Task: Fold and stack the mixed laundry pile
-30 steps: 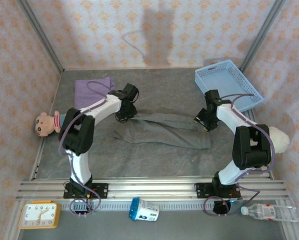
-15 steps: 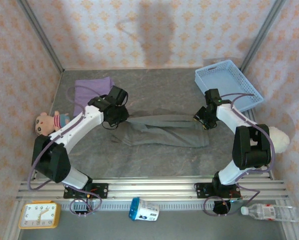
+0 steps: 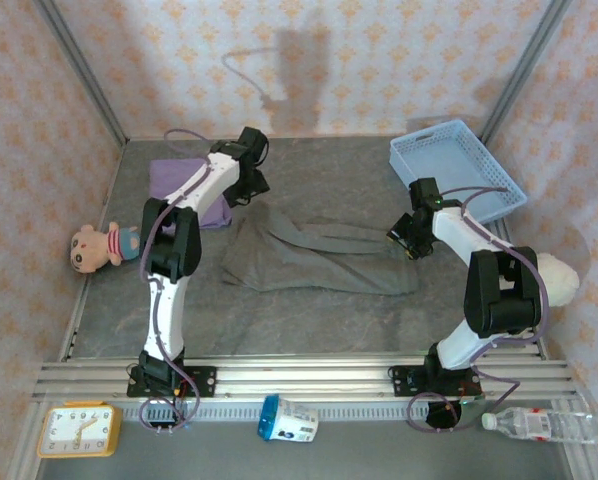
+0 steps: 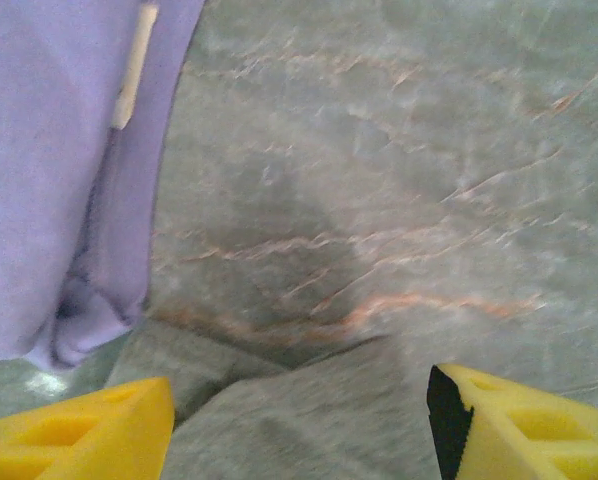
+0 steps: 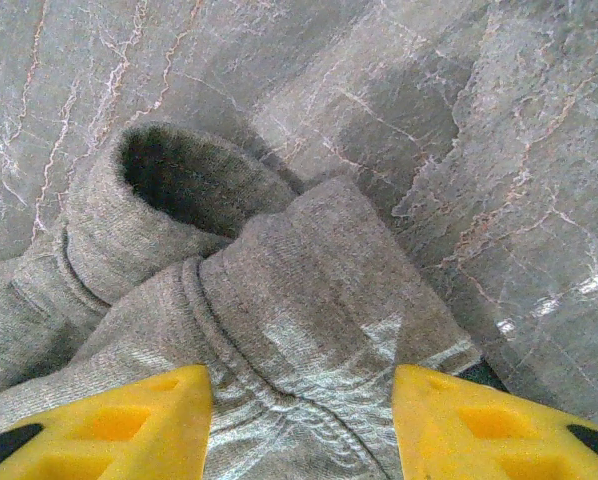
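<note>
1. Now the grey-brown long cloth trousers (image 3: 319, 262) lie stretched flat across the middle of the grey marbled counter (image 3: 329, 190). Their wider end is toward the left arm and their leg cuffs toward the right arm.
2. Just beside that wider end, at the far left of the counter, lies the lilac-purple long-sleeved cloth shirt (image 3: 171, 178), folded into a compact shape.
3. Above the spot where shirt and trousers come close hangs the left gripper (image 3: 241, 192). Its jaws are released and its yellow fingers (image 4: 79, 430) are wide apart. They hold nothing, with trouser fabric below them.
4. At the cuff end sits the right gripper (image 3: 404, 245). Its jaws are likewise spread, one yellow finger (image 5: 109, 420) on each side of a ribbed cuff, which lies loose between them. A second cuff with an open mouth lies just beside the first.
5. Well apart from both garments, a light blue plastic mesh basket (image 3: 459, 165) stands at the far right, and a small plush doll (image 3: 99, 245) lies at the left edge.
</note>
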Tool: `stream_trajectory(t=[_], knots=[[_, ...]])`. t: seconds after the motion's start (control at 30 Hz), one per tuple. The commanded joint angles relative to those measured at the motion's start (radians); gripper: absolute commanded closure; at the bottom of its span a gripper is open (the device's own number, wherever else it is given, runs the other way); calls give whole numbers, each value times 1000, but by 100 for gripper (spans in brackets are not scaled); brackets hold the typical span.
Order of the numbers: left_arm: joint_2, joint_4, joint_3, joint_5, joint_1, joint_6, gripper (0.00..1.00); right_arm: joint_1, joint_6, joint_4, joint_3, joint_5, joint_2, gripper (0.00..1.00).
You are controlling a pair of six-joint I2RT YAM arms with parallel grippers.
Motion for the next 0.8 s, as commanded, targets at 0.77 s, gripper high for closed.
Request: stream_trajectory(t=[0.77], knots=[[-679, 396, -985, 79, -12, -3, 51, -4, -9, 0, 30, -6, 107, 51]])
